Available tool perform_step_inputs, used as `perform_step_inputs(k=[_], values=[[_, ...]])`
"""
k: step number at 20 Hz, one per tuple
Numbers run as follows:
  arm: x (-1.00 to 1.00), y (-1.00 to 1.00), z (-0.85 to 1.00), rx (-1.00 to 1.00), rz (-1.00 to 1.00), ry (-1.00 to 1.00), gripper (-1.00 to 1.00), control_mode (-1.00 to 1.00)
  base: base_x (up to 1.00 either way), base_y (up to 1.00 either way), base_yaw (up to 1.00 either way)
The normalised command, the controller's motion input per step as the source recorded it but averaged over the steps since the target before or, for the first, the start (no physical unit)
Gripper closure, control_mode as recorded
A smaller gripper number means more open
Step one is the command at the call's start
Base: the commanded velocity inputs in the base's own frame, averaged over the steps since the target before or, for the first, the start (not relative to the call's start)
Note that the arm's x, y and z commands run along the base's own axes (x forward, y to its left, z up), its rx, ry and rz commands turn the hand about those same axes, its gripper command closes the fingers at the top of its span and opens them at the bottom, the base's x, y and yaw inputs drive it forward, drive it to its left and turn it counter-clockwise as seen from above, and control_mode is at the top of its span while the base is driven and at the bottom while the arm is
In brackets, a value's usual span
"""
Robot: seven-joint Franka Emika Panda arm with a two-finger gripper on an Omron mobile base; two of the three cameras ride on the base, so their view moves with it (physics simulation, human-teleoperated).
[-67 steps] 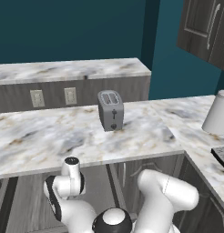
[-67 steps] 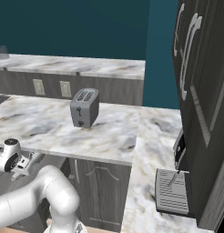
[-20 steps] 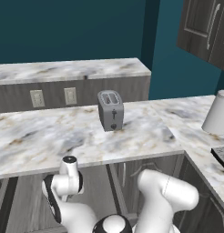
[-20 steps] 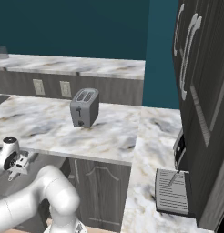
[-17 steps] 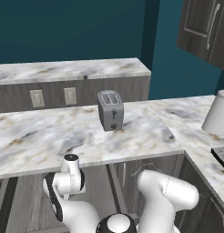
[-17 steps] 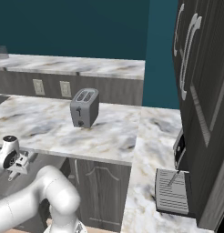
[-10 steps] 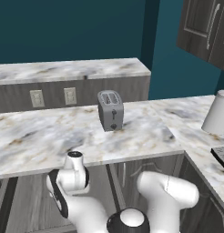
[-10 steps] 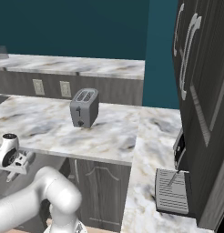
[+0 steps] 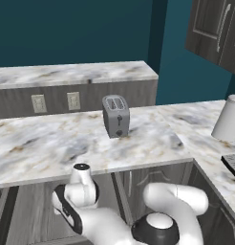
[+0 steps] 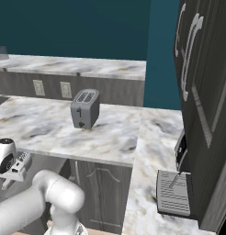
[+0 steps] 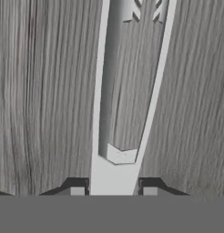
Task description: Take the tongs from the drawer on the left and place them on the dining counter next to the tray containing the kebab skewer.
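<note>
The gripper (image 11: 113, 192) points straight down into the drawer (image 11: 41, 100), its two dark fingertips (image 11: 76, 186) standing either side of the joined end of the tongs (image 11: 114, 173). The tips appear to sit against the metal on both flanks, so the jaws read as clenched on the tongs at that end; whether the tongs have left the drawer floor cannot be told. Gripping at the joined end looks deliberate: it is the narrowest solid part, where the two arms will not spring apart.

Just beyond the jaws, the tongs run directly away as two slim, straight, light-grey metal arms that spread slightly with distance. The far end is out of view. The metal is smooth and matte.

Beneath and to both sides of the jaws lies the drawer floor, grey wood grain running in the same line as the tongs.

In the base views the hand works low, below a marble counter (image 9: 43, 143). Farther off, a grey metal toaster (image 9: 115, 116) stands on that marble, and a white paper roll (image 9: 228, 118) well to the right.
</note>
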Motion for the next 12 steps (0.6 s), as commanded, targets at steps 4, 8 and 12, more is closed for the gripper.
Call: perform_step_inputs(k=[4,8,12], values=[[-0.61,-0.12,0.57,0.0,0.01,0.0,1.0,-1.0,0.0,0.0,0.0],[-0.68,-0.23,0.74,0.0,0.01,0.0,1.0,-1.0,0.0,0.0,0.0],[-0.57,-0.2,0.83,0.0,0.02,0.0,1.0,-1.0,0.0,0.0,0.0]])
